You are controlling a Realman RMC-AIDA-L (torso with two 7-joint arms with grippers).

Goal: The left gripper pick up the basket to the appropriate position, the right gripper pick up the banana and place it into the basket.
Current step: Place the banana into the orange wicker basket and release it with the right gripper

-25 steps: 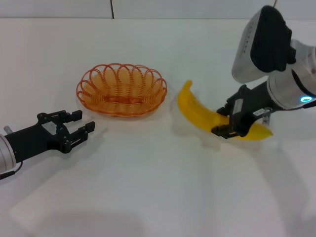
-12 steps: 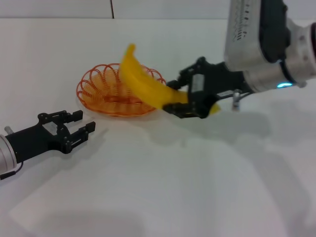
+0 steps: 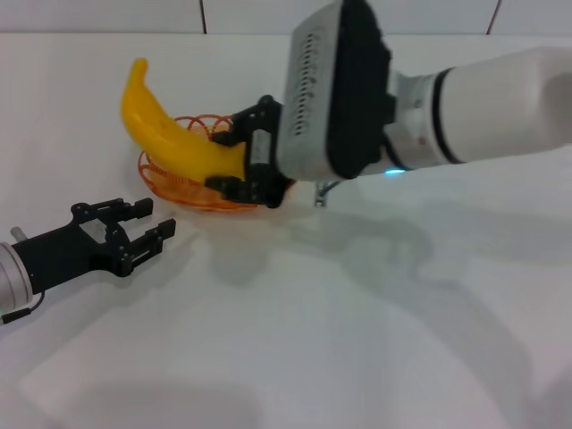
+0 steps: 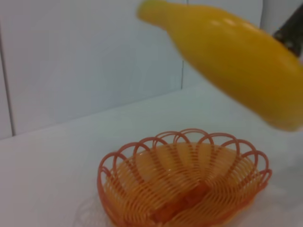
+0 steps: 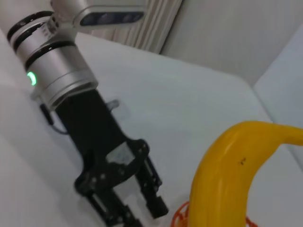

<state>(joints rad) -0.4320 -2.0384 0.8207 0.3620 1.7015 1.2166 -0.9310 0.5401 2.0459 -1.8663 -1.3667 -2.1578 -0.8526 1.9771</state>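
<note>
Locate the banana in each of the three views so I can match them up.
Head view: banana held over the basket by the right gripper, upper left.
Left wrist view: banana across the top right, above the basket.
Right wrist view: banana at lower right.
Shared landmark: the orange basket.

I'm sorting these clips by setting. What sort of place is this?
Probably a robot test bench in a lab, not a kitchen: a bare white tabletop, plain white panelled wall, and only an orange looped-wire basket and a smooth yellow banana as props.
</note>
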